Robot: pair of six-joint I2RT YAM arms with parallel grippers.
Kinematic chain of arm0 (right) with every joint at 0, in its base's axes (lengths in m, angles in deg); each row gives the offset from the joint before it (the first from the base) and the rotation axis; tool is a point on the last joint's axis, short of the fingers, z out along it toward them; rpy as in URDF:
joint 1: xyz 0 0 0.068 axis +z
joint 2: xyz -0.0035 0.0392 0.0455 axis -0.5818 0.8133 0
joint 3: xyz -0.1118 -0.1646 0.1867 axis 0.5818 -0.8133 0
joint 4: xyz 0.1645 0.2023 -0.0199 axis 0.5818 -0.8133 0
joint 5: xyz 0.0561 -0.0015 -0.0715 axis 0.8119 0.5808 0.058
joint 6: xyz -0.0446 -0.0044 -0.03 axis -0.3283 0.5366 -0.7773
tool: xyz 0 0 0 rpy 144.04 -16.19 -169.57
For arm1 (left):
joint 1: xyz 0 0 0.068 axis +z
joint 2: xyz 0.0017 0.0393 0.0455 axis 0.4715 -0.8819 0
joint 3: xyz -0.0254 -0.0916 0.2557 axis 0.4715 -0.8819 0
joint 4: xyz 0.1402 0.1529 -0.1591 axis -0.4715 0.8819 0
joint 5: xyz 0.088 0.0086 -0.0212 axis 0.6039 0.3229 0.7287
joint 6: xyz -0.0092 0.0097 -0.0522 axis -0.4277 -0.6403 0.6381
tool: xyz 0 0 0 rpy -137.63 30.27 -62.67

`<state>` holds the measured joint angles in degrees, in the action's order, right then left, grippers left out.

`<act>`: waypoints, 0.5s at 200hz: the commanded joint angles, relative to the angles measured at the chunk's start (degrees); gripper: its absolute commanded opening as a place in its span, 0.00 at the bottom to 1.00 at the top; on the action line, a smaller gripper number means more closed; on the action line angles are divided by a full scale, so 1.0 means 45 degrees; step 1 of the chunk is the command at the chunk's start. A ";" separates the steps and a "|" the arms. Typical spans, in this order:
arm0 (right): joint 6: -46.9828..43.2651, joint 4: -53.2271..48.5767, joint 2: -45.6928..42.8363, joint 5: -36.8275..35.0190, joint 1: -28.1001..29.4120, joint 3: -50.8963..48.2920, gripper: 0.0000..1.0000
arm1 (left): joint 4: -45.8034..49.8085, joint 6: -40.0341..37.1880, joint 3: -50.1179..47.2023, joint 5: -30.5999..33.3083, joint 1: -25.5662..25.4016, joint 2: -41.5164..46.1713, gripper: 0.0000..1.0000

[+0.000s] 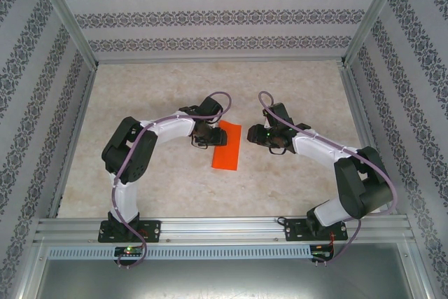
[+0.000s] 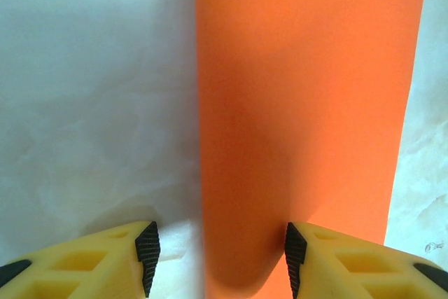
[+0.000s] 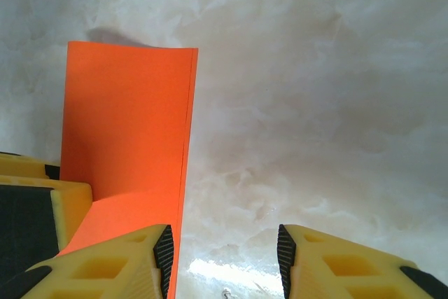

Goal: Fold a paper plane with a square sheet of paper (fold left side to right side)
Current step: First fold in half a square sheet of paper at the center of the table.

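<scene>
We see the left end effector and right end effector part-open (empty), flanking the folded bright orange paper.

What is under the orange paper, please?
The pale marbled table lies under the orange paper, showing around its edges. The patch directly beneath is covered, so anything flat there cannot be seen.

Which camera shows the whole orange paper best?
The top external view: the square sheet of paper, now a narrow folded strip, shows there whole, with all four edges in frame. The left wrist view is so close that the strip runs off the top and bottom. The right wrist view shows its far end and one long edge.
</scene>
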<state>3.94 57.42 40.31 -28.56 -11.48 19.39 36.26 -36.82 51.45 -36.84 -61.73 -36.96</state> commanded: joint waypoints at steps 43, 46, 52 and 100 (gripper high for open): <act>-0.0244 -0.0130 -0.0171 0.0019 -0.0101 -0.0133 0.45 | 0.0238 -0.0520 0.0289 0.0063 -0.0483 -0.0904 0.55; -0.0244 -0.0124 -0.0185 0.0049 -0.0096 -0.0139 0.45 | 0.0239 -0.0524 0.0300 0.0048 -0.0482 -0.0904 0.55; -0.0249 -0.0121 -0.0162 0.0057 -0.0102 -0.0138 0.45 | 0.0257 -0.0537 0.0309 0.0094 -0.0481 -0.0921 0.55; -0.0132 0.0102 -0.0057 0.0385 -0.0101 -0.0132 0.44 | 0.0531 -0.0644 0.0522 0.0272 -0.0501 -0.0950 0.55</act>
<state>3.96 57.44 40.31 -27.97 -11.48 19.17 38.78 -38.00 53.48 -35.55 -62.30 -37.99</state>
